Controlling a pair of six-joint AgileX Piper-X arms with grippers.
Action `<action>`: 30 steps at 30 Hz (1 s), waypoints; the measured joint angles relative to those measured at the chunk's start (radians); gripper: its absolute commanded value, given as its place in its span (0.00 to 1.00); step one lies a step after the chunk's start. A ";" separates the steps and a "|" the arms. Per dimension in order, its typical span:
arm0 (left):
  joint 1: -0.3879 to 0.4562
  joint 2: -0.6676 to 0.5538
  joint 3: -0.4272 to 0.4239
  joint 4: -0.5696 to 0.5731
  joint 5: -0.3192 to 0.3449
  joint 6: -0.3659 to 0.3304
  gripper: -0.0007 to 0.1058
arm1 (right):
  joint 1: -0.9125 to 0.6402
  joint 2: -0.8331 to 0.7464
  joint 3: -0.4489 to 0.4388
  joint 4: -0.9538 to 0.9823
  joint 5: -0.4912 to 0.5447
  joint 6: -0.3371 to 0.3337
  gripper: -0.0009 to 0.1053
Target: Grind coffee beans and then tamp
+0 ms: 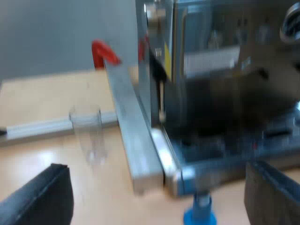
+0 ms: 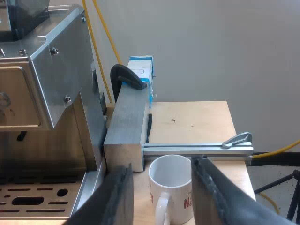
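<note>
Mug (image 2: 174,190) stands near espresso machine (image 2: 47,70), right gripper (image 2: 161,164) spread above it.

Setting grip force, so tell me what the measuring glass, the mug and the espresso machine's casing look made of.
The measuring glass looks like clear glass or plastic: the table shows through. The mug seems glazed white ceramic: smooth sheen, red print. The espresso machine casing looks like brushed grey metal, held by visible screws.

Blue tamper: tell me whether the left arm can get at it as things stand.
Probably yes. The left gripper is open, and the blue tamper stands on the table between its fingers, nothing in between. The base of the machine sits close beside it, so room may be tight.
</note>
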 measured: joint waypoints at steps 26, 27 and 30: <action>0.001 0.000 0.181 -0.177 -0.122 0.004 0.72 | 0.000 -0.002 0.240 -0.105 -0.021 0.000 0.32; 0.001 0.000 0.236 -0.206 -0.122 0.004 0.72 | 0.000 -0.002 0.249 -0.105 -0.021 0.000 0.32; 0.001 0.000 0.337 -0.205 -0.122 0.004 0.72 | 0.000 0.000 0.304 -0.105 -0.021 0.000 0.32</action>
